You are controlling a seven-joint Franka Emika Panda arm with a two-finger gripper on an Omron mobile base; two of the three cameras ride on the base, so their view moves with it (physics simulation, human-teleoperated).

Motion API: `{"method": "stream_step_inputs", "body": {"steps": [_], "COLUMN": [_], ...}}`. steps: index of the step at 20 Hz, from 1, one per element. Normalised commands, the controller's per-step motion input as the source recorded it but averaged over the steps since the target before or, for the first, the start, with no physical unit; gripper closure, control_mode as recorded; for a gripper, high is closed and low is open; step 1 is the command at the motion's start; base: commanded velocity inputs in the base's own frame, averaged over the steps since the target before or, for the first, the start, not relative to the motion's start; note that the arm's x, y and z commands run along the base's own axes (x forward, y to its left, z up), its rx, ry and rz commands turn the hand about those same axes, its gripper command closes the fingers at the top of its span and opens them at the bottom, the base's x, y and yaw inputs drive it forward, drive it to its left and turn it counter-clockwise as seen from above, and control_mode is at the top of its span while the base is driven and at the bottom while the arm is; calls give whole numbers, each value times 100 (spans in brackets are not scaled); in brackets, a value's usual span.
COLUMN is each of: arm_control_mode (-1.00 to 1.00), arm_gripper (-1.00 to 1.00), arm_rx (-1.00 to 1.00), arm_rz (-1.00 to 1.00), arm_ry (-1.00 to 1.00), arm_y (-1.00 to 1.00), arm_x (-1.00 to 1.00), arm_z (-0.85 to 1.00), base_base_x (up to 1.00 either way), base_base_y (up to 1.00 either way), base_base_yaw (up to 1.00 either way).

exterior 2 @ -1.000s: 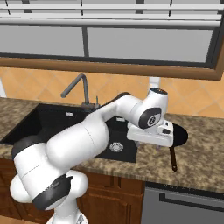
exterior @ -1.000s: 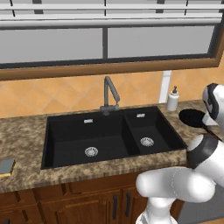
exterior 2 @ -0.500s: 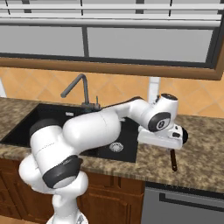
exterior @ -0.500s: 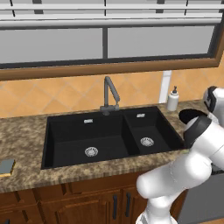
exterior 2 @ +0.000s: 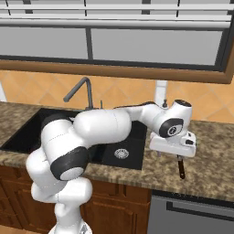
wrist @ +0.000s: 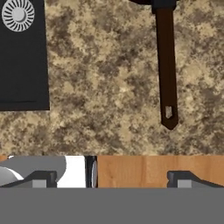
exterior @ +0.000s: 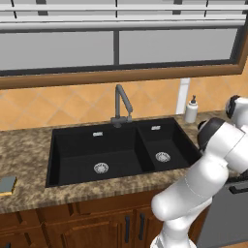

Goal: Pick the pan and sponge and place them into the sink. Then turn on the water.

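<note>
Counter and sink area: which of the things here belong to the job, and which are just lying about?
Job things:
- pan, handle on the counter right of the sink
- sponge at the counter's left end
- sink, both basins without anything in them
- faucet

Lying about:
- soap dispenser behind the sink
- window

One sink [exterior: 72, 145] is seen, divided into two basins, and two round silver drains are counted, one in each basin. One faucet [exterior: 121, 104] is mounted behind the sink. One sponge [exterior: 7, 185] is found on the counter [exterior: 29, 145] to the left. One soap dispenser [exterior: 192, 109] is placed by the wall. One pan handle [wrist: 166, 65] is shown on the granite.
</note>
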Motion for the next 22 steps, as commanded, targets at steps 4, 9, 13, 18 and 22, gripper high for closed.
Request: {"method": "stream_step_inputs", "body": {"steps": [4, 9, 13, 18, 22], "arm_control_mode": [-100, -100, -100, -100, -100], "arm_gripper": [-100, -100, -100, -100, -100], "arm_rx": [0, 0, 0, 2, 0], "arm_rz": [0, 0, 0, 0, 0], "arm_ry": [0, 0, 0, 0, 0], "arm_y": [-18, -17, -21, -27, -14], "arm_x": [7, 9, 10, 16, 16], "arm_z": [-20, -30, -16, -4, -22], "base_base_x": [0, 0, 0, 0, 0], "base_base_y": [0, 0, 0, 0, 0], "base_base_yaw": [0, 0, 0, 0, 0]}}
